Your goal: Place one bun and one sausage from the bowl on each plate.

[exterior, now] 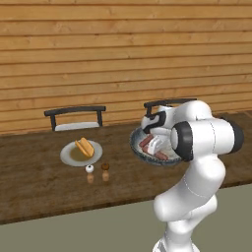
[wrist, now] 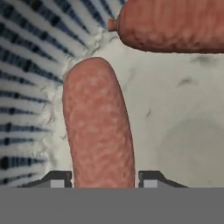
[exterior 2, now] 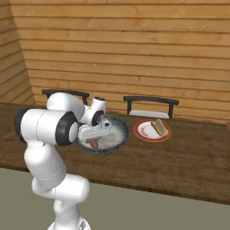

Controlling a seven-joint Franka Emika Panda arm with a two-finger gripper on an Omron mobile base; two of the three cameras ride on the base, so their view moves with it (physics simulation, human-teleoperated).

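End effector (wrist: 104, 179) down inside the wide dark-rimmed speckled bowl (exterior: 136, 145), fingers apart either side of a reddish-brown sausage (wrist: 98, 131). Golden bun (exterior: 84, 146) sits on the flat pale-rimmed plate (exterior: 67, 156) along the wooden table (exterior: 39, 182).

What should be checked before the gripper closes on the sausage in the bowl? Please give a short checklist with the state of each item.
1. Sausage lies between the two fingertips in the hand view: ok.
2. Gripper is open, one tip on each side: ok.
3. Second sausage lies apart from the first: ok.
4. Gripper is low over the bowl: ok.
5. Tips touch the sausage sides: cannot tell.
6. Plate holds a bun and has room for a sausage: ok.
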